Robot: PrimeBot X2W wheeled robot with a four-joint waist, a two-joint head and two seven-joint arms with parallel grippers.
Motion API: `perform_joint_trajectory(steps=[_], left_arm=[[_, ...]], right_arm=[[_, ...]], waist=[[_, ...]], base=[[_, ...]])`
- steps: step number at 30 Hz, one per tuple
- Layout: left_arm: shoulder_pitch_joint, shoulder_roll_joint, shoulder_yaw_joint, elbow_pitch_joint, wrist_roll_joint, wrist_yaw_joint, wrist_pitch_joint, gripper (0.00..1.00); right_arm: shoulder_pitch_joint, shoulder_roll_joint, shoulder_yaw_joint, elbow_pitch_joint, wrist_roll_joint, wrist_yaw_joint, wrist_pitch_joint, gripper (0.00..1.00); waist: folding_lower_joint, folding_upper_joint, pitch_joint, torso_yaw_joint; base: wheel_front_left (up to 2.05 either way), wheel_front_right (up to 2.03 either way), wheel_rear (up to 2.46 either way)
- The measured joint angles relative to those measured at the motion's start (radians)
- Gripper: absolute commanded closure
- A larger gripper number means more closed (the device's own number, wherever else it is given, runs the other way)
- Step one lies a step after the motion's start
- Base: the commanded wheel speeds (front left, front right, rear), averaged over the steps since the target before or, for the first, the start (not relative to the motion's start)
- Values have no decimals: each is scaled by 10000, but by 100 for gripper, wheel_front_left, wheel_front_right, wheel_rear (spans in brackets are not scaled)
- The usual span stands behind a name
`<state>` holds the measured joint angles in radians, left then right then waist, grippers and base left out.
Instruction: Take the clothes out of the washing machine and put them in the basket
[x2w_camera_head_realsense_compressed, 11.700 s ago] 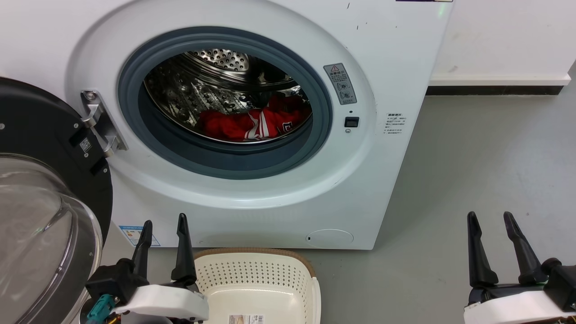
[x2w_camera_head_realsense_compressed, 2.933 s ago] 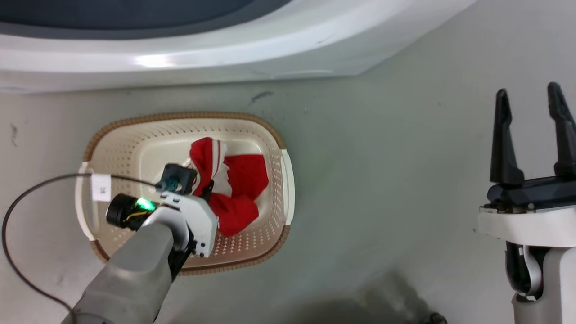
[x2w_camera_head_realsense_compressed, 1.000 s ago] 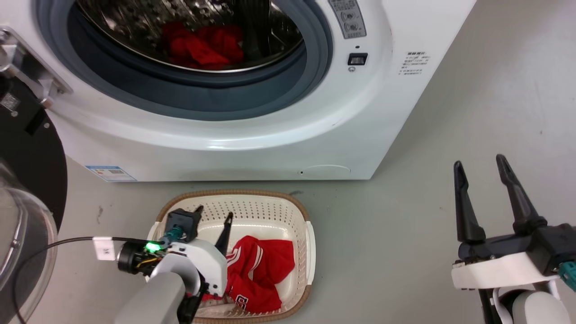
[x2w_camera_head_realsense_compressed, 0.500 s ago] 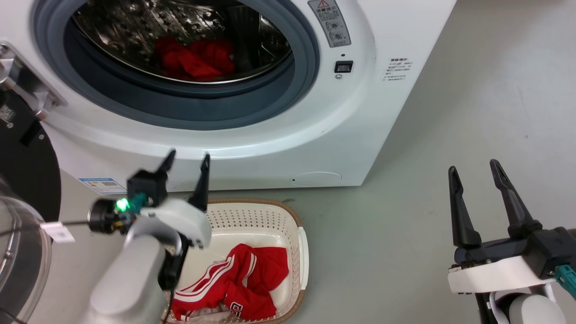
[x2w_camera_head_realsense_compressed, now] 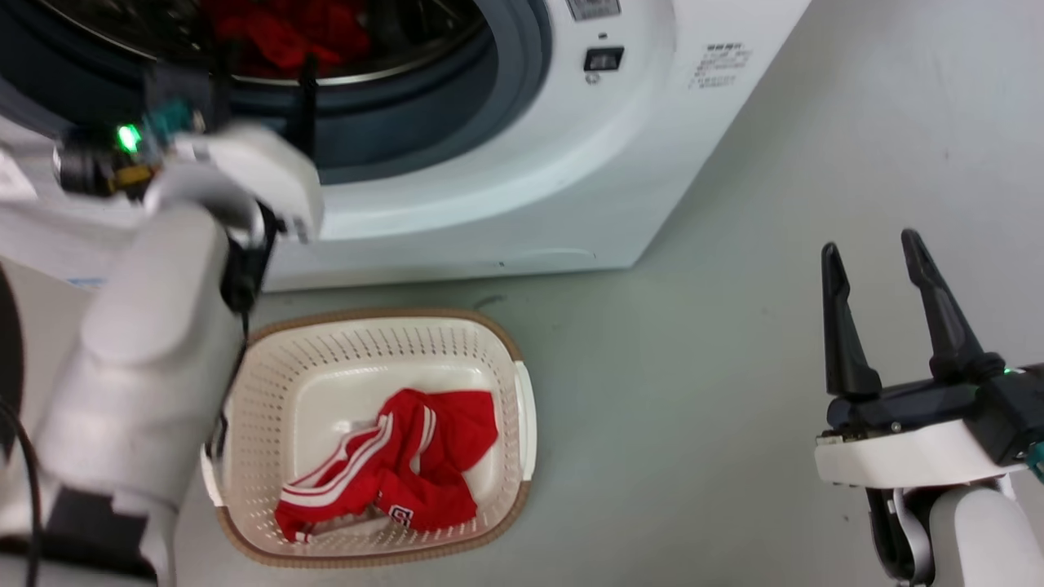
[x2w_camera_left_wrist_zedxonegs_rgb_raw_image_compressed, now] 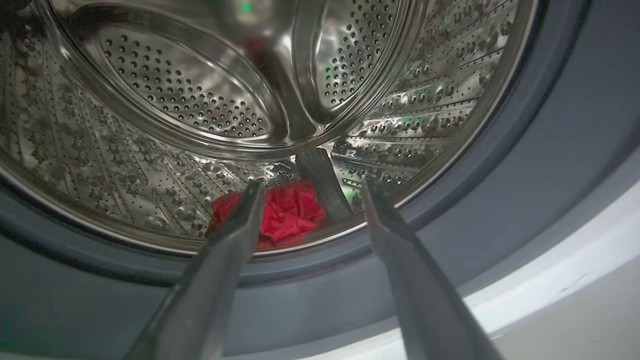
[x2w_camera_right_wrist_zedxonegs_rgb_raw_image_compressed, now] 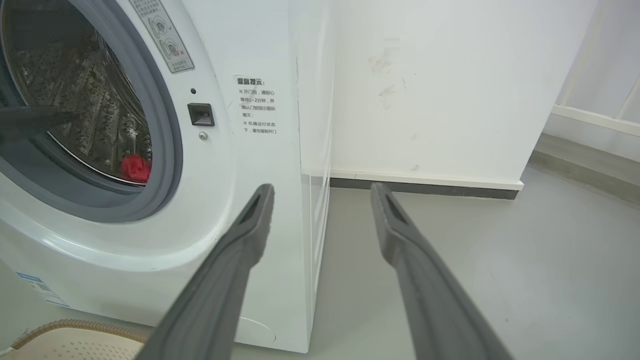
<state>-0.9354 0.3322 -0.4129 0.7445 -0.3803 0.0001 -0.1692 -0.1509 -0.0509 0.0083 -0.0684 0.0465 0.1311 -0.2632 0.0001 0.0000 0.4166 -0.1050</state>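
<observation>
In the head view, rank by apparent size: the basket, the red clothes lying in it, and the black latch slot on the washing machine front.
1. basket, largest
2. red clothes, lying wholly inside it
3. latch slot, smallest by far, though it sits farther from the camera

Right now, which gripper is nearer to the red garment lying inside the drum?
Left. The left gripper is at the porthole, open fingers aimed at the red garment. The right gripper hangs open over the floor, off to the side of the washing machine.

A smooth grey floor (x2w_camera_head_realsense_compressed: 693, 367) meets a scuffed white wall (x2w_camera_right_wrist_zedxonegs_rgb_raw_image_compressed: 440, 75) along a dark baseboard strip (x2w_camera_right_wrist_zedxonegs_rgb_raw_image_compressed: 425, 189).
</observation>
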Motion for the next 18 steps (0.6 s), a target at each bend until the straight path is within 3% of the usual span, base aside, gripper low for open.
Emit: perform_joint_trajectory(steps=[7,18], left_arm=[[-2361,184,-128,1302,163,-334,1193,0],[-5521,755,-573,3051,251,-1049,3906,0]], right_arm=[[-517,-2,-2,-109,251,0,0,0],[-1170,-4,-40,-311,708,0,0,0]], waist=[[1,0,1051,-344],[1,0,2586,-965]], base=[[0,0,0],[0,0,0]])
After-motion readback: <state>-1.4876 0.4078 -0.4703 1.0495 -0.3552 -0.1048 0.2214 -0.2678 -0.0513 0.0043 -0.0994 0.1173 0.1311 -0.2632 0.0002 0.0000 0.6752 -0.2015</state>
